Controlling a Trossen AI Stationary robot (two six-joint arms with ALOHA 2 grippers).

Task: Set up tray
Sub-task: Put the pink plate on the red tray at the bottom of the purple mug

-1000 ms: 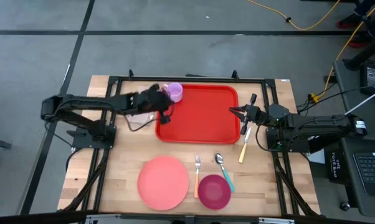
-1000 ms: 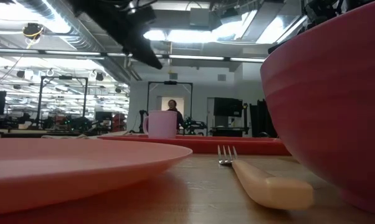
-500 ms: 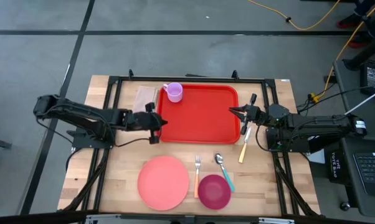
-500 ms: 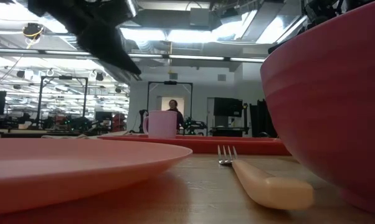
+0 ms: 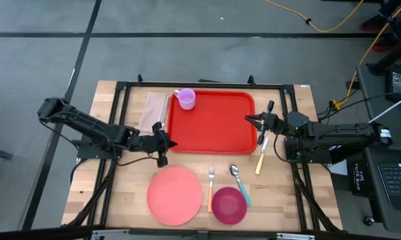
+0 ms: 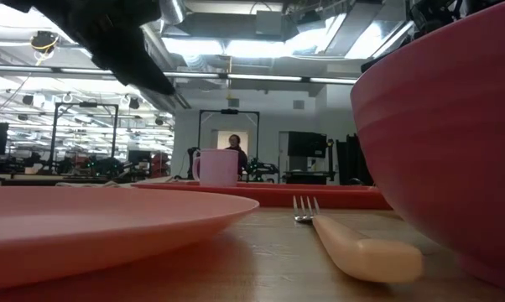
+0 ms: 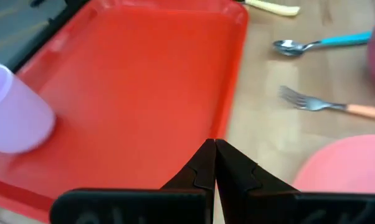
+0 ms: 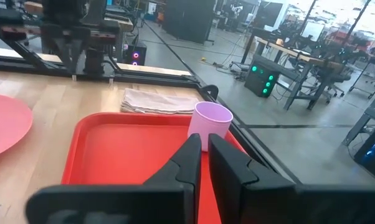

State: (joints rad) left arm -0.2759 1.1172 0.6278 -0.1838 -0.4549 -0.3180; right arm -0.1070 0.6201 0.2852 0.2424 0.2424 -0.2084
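At the tray's [image 5: 212, 122] near-left corner the left gripper [image 5: 164, 142] hovered pressed together and empty, right gripper [image 5: 253, 120] nearly closed on nothing at the tray's right edge, tray mid-far with only the cup [image 5: 186, 99] aboard; likely next: fetch the plate [image 5: 174, 195].

Grey floor [image 5: 187, 60] with dark seams; bright ceiling lights [image 6: 236, 46] over distant workbenches [image 8: 312, 62]

Place: probably a robotics lab or workshop.
Floor: bare grey concrete [image 5: 187, 60], yellow cable [image 5: 334, 25] trailing across.
Ceiling: exposed ducts [image 6: 85, 33], strip lights [image 6: 261, 78].
Background: workbenches [image 8: 287, 56], metal frames [image 6: 85, 126].
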